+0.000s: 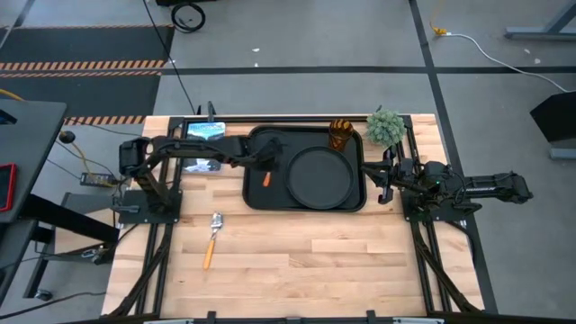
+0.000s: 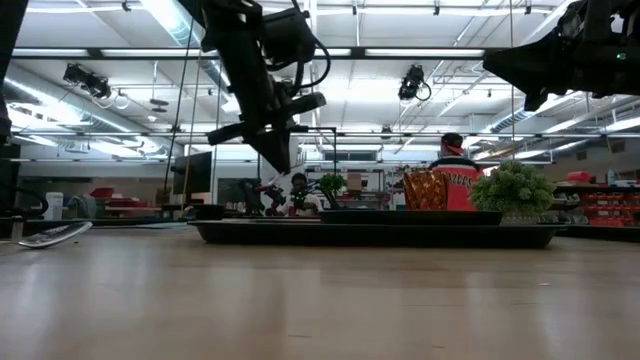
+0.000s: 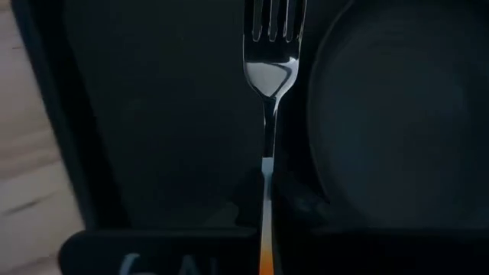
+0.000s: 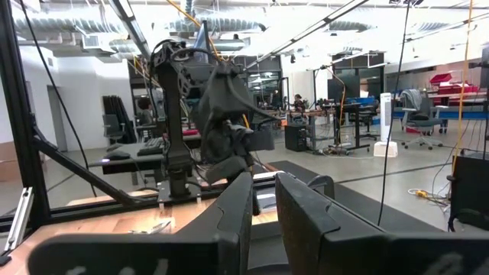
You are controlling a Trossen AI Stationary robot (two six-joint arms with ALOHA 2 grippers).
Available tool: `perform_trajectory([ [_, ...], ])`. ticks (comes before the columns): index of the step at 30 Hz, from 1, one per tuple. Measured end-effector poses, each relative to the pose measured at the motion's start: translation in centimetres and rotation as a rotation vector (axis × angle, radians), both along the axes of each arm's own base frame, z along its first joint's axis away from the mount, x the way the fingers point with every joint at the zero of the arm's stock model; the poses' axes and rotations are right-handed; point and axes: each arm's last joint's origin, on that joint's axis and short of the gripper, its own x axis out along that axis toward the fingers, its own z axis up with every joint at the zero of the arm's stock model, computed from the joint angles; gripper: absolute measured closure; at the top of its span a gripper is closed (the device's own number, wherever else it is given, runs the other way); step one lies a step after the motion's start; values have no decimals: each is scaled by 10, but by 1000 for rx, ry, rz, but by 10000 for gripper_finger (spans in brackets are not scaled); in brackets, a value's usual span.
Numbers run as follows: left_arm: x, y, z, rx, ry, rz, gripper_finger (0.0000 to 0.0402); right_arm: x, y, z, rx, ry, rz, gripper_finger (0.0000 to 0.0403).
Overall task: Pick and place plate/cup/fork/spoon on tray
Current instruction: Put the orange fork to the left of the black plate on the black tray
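Observation:
The black tray point(image 1: 256, 193) lies at the table's far middle. The round black plate point(image 1: 319, 175) lies on its right part, and the amber cup point(image 1: 340, 135) stands in its far right corner. My left gripper point(image 1: 264, 160) is over the tray's left part, shut on the fork point(image 3: 269, 69). The fork's orange handle point(image 1: 265, 178) sticks out toward the near edge. The spoon point(image 1: 212, 236) lies on the wood near the tray's left. My right gripper point(image 1: 382, 180) waits part open and empty just right of the tray. My left gripper pinches the fork between its two fingers point(image 3: 246, 208) at the top of the handle point(image 3: 266, 179), where the silver neck meets the orange. The fingers come from above and lie across the fork. The tined head points forward over the tray floor, beside the plate's rim.
A small green plant point(image 1: 385, 128) stands at the tray's far right corner. One blue-white picture card lies left of the tray under my left arm. Bare wood stretches along the table's near half. A person point(image 2: 458, 175) shows in the room behind.

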Motion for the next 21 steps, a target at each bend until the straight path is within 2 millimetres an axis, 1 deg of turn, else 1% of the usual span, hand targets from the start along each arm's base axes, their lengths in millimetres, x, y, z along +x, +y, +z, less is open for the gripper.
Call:
perform_trajectory([
  [2, 2, 0, 0, 6, -16, 2, 379, 0, 0, 0, 0, -1, 0, 334],
  [5, 6, -6, -8, 8, 3, 9, 379, 0, 0, 0, 0, 0, 0, 334],
  [9, 16, -18, -29, -33, 26, 38, 379, 0, 0, 0, 0, -1, 0, 334],
  [13, 23, -25, -48, -121, 44, 64, 379, 0, 0, 0, 0, -3, 0, 334],
  [17, 24, -25, -60, -166, 57, 164, 379, 0, 0, 1, 0, -8, 0, 334],
  [21, 25, -22, -66, -189, 48, 223, 378, 0, 0, 1, 0, -8, 0, 334],
])
